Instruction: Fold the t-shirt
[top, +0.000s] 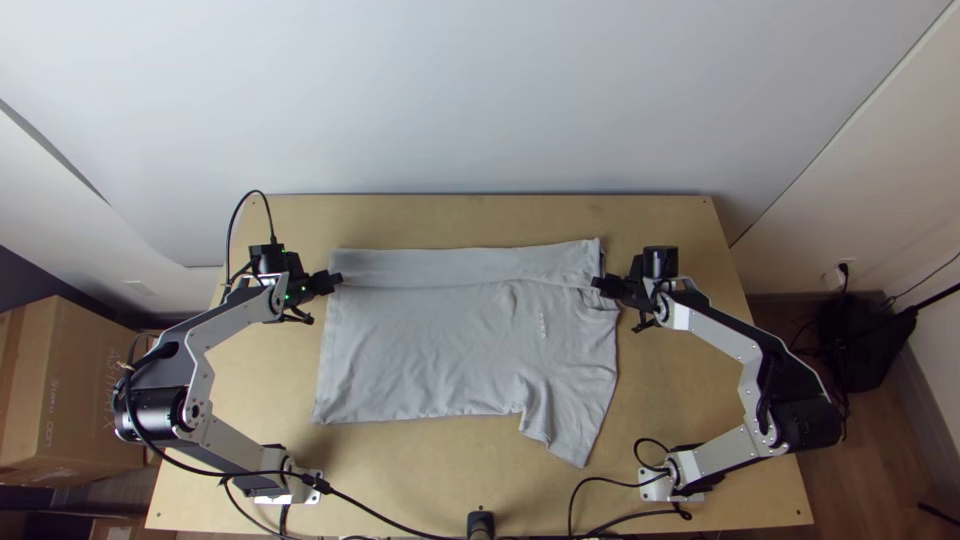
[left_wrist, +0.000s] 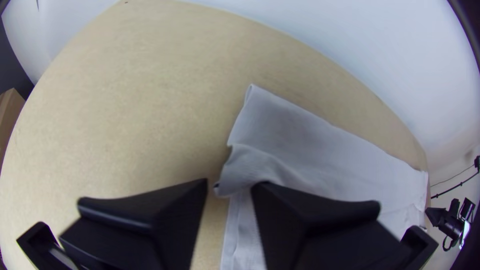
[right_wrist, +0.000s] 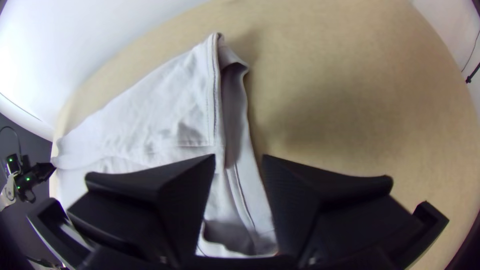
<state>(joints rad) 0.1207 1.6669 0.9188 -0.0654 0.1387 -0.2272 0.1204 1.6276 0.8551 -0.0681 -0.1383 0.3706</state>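
The grey t-shirt (top: 430, 350) lies spread on the table (top: 400, 460), its long axis running side to side, roughly parallel to the far edge, with a strip (top: 450, 268) along that side folded inward. The left gripper (left_wrist: 230, 185) stands open at the strip's left end, the right gripper (right_wrist: 239, 159) open at its right end. The sleeve (top: 570, 430) points toward the table's near edge, nearer the right gripper. Folding that near side inward probably comes next, so both jaws would need to travel nearward.
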